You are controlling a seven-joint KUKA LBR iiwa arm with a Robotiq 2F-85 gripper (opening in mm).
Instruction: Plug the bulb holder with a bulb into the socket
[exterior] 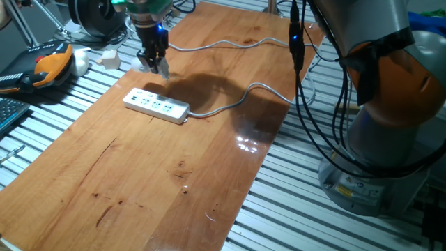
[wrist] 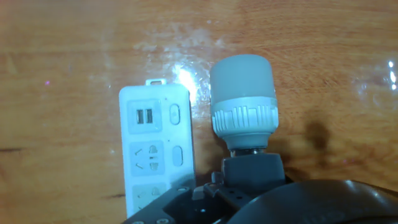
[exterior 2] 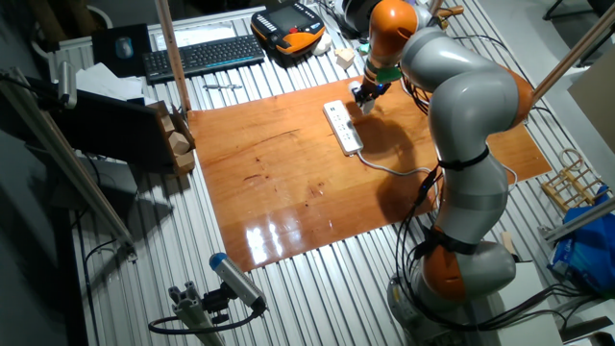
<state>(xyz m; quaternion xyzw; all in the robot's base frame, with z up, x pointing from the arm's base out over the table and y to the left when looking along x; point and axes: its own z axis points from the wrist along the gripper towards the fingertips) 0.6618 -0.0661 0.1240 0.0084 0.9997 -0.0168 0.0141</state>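
My gripper [exterior: 153, 61] is shut on the bulb holder with a bulb [wrist: 242, 102] and holds it just above the table. The bulb is a pale rounded cylinder on a ribbed white collar, and it points forward in the hand view. The socket [exterior: 156, 105], a long white power strip with a row of outlets, lies flat on the wooden table. In the hand view the socket [wrist: 155, 146] lies directly left of the bulb, with its USB end near the bulb's collar. In the other fixed view my gripper [exterior 2: 366, 94] hovers beside the far end of the socket [exterior 2: 343, 127].
The strip's grey cable [exterior: 233, 103] runs right across the table. A small white cube-shaped block [exterior: 110, 58] and an orange teach pendant [exterior: 49, 64] lie off the table. A keyboard [exterior 2: 202, 56] sits beyond the table. The arm's base [exterior: 390, 146] stands at the right.
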